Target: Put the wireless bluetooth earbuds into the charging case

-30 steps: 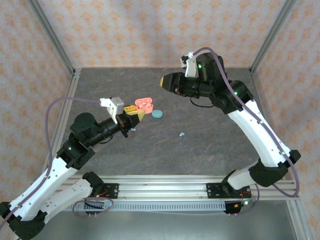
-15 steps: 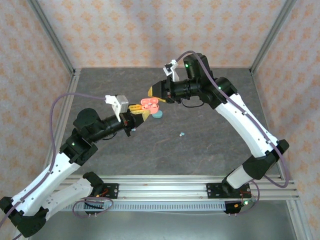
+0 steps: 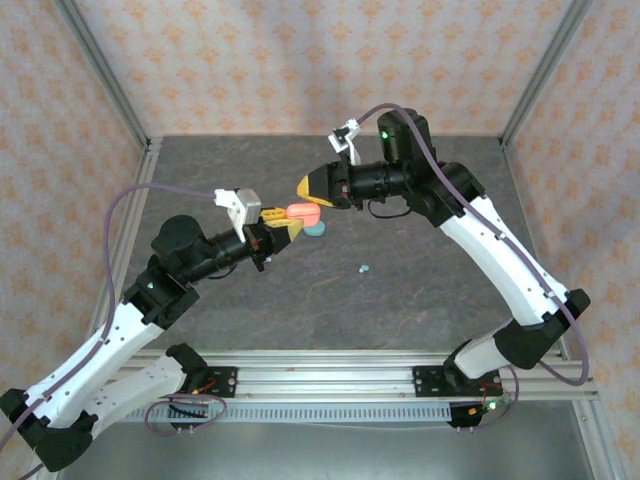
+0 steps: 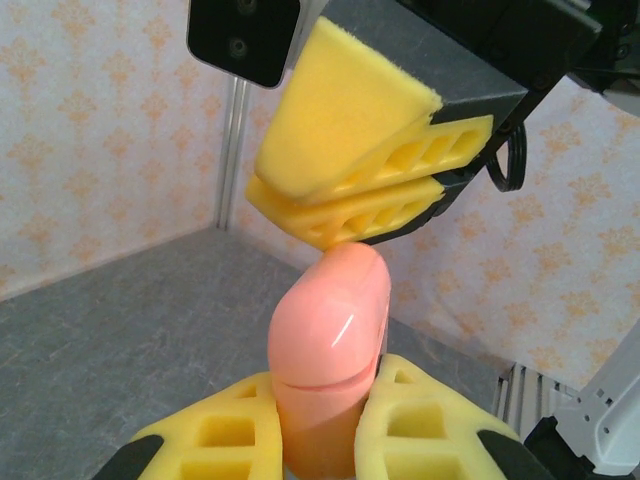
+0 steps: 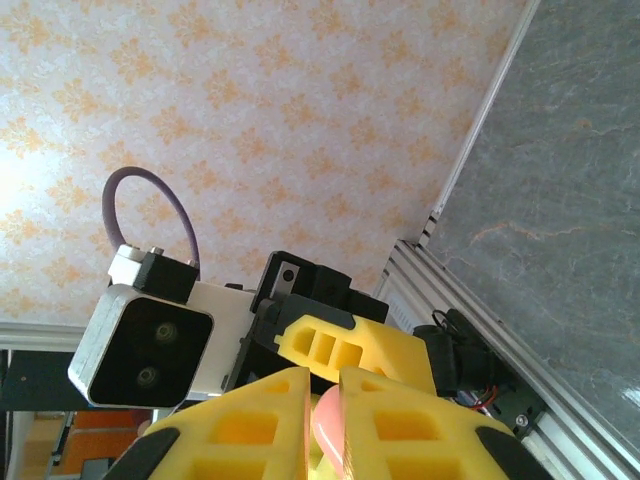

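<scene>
My left gripper (image 3: 290, 225) is shut on the salmon-pink charging case (image 3: 303, 212) and holds it above the table. In the left wrist view the case (image 4: 330, 310) stands upright between my yellow fingers (image 4: 420, 410), its lid down with only a thin seam showing. My right gripper (image 3: 308, 187) is shut, and its fingertips (image 4: 345, 215) touch the top of the case. The right wrist view shows a sliver of pink case (image 5: 328, 425) behind my right gripper (image 5: 322, 380). A tiny light teal earbud (image 3: 365, 269) lies on the table. The pink earbuds are hidden.
A light teal oval case (image 3: 317, 230) lies shut on the grey table, just below the held pink case. Aluminium frame rails (image 3: 120, 110) and patterned walls enclose the table on the left, back and right.
My right gripper swung in from the back right and reached the pink case. The case's lid, open one second ago with its two sockets showing, now lies shut.
</scene>
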{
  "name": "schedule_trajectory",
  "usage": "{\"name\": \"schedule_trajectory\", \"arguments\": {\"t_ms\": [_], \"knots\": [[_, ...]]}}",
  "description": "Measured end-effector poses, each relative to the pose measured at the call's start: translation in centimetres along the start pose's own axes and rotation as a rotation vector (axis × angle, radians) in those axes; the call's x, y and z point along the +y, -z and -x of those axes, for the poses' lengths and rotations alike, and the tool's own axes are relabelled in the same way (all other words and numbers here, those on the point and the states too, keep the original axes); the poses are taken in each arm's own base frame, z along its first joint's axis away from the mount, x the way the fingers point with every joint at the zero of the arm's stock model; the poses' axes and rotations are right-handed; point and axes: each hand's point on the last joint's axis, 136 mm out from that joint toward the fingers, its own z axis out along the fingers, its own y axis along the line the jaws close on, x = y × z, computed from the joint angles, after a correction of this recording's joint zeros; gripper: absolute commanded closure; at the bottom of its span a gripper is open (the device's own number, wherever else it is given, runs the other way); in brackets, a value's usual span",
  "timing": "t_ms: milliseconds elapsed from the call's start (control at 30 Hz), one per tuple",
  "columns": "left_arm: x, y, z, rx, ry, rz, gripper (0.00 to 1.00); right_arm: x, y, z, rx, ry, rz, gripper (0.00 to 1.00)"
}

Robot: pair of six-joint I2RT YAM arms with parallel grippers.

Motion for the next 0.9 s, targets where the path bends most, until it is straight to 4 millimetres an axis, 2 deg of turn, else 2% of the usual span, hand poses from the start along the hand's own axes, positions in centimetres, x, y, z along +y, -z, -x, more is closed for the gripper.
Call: {"name": "schedule_trajectory", "arguments": {"t_ms": [333, 367, 433, 600, 800, 900], "knots": [[0.0, -0.1, -0.3, 0.012, 0.008, -0.001, 1.0, -0.7, 0.1, -0.3, -0.007, 0.033, -0.019, 0.83], [0.1, -0.2, -0.4, 0.015, 0.01, 0.0, 1.0, -0.7, 0.1, -0.3, -0.007, 0.037, -0.022, 0.8], [0.2, -0.3, -0.6, 0.021, 0.017, 0.002, 1.0, -0.8, 0.2, -0.3, -0.014, 0.056, -0.033, 0.66], [0.5, -0.4, -0.7, 0.022, 0.037, 0.02, 1.0, -0.4, 1.4, -0.4, -0.07, 0.134, -0.076, 0.47], [0.7, -0.4, -0.6, 0.02, 0.05, 0.028, 1.0, 0.9, 4.0, -0.9, -0.159, 0.259, -0.105, 0.42], [0.7, -0.4, -0.6, 0.019, 0.059, 0.028, 1.0, 0.9, 4.1, -1.3, -0.162, 0.301, -0.127, 0.4]]}}
